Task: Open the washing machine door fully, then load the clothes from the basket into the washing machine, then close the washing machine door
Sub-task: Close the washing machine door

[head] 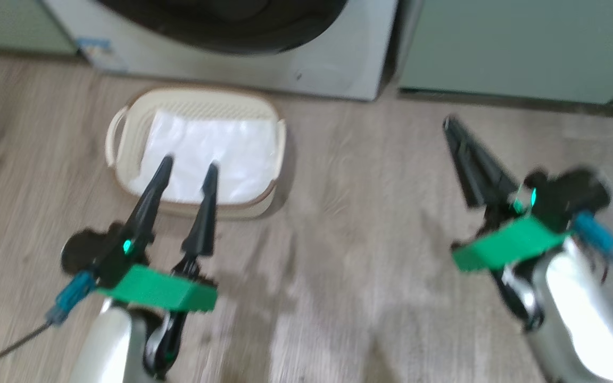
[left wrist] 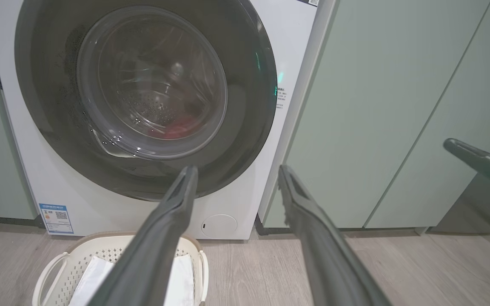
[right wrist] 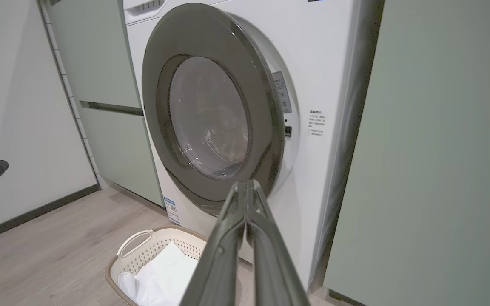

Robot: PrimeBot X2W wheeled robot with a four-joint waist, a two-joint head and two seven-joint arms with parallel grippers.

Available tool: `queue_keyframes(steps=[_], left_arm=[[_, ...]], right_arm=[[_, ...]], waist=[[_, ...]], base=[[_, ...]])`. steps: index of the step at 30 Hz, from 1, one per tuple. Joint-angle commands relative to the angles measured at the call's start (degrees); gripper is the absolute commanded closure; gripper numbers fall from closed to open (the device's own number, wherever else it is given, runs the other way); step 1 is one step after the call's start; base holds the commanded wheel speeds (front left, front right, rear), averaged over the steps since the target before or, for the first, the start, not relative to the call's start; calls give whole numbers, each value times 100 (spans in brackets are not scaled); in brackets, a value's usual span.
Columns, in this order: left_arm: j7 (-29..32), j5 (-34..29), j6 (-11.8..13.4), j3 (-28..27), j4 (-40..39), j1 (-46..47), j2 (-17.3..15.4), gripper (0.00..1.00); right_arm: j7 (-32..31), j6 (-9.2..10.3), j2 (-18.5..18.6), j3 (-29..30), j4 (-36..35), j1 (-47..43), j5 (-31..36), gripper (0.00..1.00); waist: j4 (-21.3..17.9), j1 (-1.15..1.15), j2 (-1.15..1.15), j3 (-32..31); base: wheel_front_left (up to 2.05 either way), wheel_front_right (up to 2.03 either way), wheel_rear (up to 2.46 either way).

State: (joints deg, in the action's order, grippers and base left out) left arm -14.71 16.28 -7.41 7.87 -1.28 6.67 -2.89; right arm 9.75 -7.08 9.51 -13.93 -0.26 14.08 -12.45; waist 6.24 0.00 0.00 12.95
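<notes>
Left gripper (head: 189, 169): jaws spread wide, nothing between them, and in the head view the fingers point over the near rim of the basket (head: 200, 103). Right gripper (head: 451, 129): fingers pressed together, pinching nothing, out over the bare wooden floor (head: 365, 223) and well apart from the basket.

On to the writing. A blue label (left wrist: 56, 218) sits low at the left of the washing machine (left wrist: 100, 212) with a code square on it, the print too small to read. There's more small print (right wrist: 316, 123) and a grey sticker (right wrist: 280, 91) by the door's right edge, unreadable too.

The washing machine door (left wrist: 151, 85) has a broad glossy dark rim and clear bulging glass. It stands ajar, its right edge swung out from the front. Through the glass there's a red patch, the clothes (left wrist: 179, 127), low in the drum.

The basket sits on the floor just in front of the machine, with a white sheet (head: 210, 154) inside. Pale green cabinets (left wrist: 377, 106) stand on either side.
</notes>
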Motion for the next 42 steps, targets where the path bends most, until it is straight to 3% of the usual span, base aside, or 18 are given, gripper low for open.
queue_keyframes(steps=[1,11,22,31,42], left_arm=[[-29,86,-8,-2,-187,408,1,0],[-29,491,-8,342,-226,914,1,0],[-29,734,-8,523,-288,1182,1,0],[-29,888,-8,609,-306,1211,1,0],[-29,1041,-8,668,-320,1205,2,0]], right_arm=[[-140,-41,271,-327,-114,567,-122,100],[-556,-41,1233,-1582,550,2802,-726,100],[-548,-41,1466,-2661,2253,5250,-1450,100],[-431,-41,1286,-2515,3927,6414,-1294,100],[-301,-41,1080,-2074,5386,7225,-716,100]], waist=[[608,0,0,619],[1332,0,0,1435],[1775,0,0,1923],[1928,0,0,2098],[2023,0,0,2215]], base=[[0,0,0],[0,0,0],[0,0,0],[0,0,0],[0,0,0]])
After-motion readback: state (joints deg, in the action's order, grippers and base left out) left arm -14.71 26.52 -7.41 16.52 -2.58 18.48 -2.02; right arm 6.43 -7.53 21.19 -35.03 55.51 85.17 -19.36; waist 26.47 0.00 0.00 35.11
